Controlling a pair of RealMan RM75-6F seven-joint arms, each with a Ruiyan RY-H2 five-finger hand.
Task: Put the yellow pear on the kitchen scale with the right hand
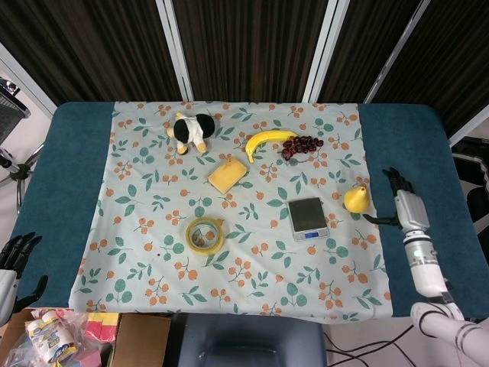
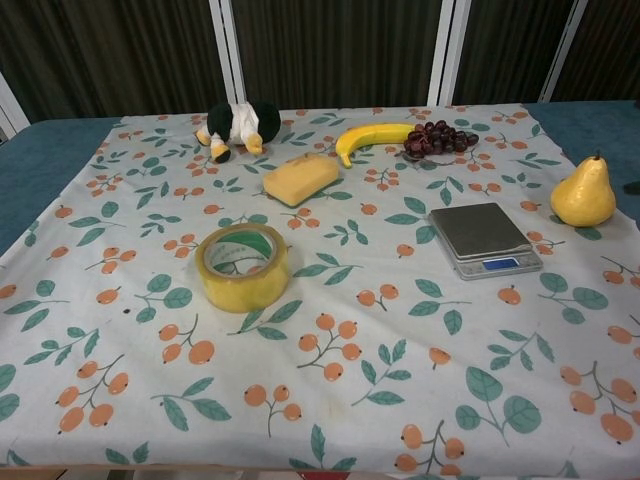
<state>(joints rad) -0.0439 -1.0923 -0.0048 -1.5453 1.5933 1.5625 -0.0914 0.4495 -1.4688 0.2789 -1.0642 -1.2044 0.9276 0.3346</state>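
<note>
Yellow pear (image 1: pixel 355 199), upright beside scale (image 1: pixel 308 218): likely light, smooth, slippery; best gripped round its broad belly; right hand (image 1: pixel 403 207) stood open-fingered, empty.

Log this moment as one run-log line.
phase: approach | right robot hand: open, beside yellow pear, not touching | pear: upright on cloth, right of kitchen scale | scale: bare | left robot hand: open, idle

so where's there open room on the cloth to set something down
The widest bare patch is the near cloth in front of the tape roll and scale. Also the left side beside the tape. It's crowded at the far end: toy, sponge, banana, grapes.
</note>
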